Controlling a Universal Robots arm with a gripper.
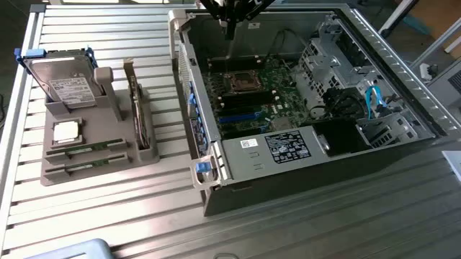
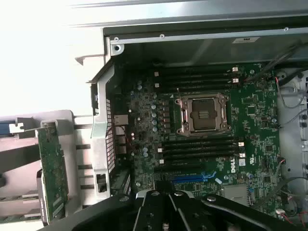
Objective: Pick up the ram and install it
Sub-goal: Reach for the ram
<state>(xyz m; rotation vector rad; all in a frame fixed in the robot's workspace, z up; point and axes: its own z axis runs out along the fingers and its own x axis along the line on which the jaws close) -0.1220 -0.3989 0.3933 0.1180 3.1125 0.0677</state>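
While the ram (image 1: 86, 147) lies in its gray holder (image 1: 148, 154), fingers (image 1: 229, 29) fully closed and empty above the open computer case (image 1: 249, 162).

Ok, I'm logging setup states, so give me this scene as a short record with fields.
gripper: black gripper, shut, above the open grey metal computer case
ram: two thin green circuit-board sticks, lying in the grey plastic holder tray beside the case
processor socket: square metal socket on the green motherboard, empty
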